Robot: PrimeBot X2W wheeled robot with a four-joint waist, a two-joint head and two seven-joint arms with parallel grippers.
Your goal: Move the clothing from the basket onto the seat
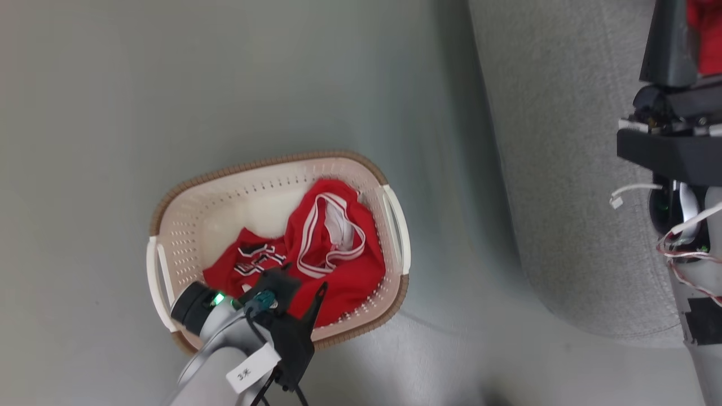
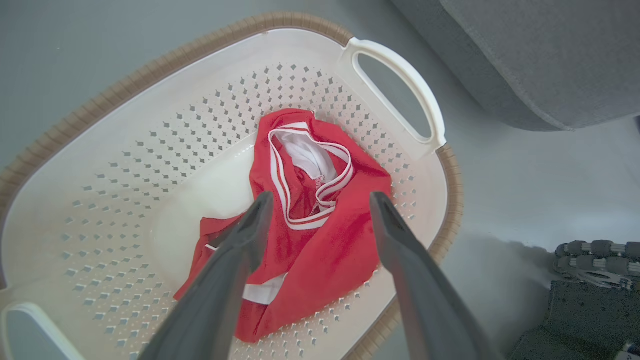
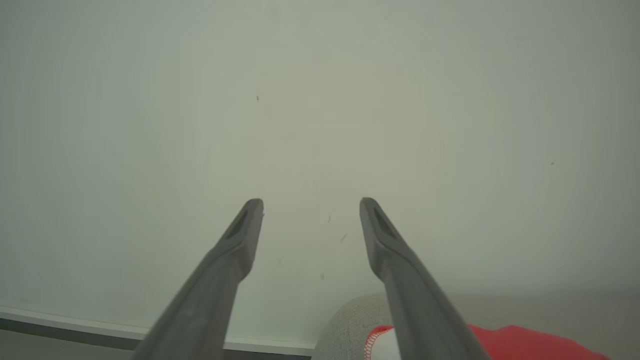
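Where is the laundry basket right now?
In the head view the basket sits on the floor at lower left-centre, left of the grey sofa, with red clothing inside and the open left gripper above its near side.

Pale greenish-grey wall (image 3: 320, 100), plain and matt, rising above a narrow white skirting strip (image 3: 75, 322). A few tiny dark specks (image 3: 257, 98) scattered on it, some well above the strip, others nearer. Directly under the strip, a darker grey band (image 3: 75, 334). Below that, smooth grey-green floor (image 1: 169, 84), faintly glossy, softly shadowed in places.
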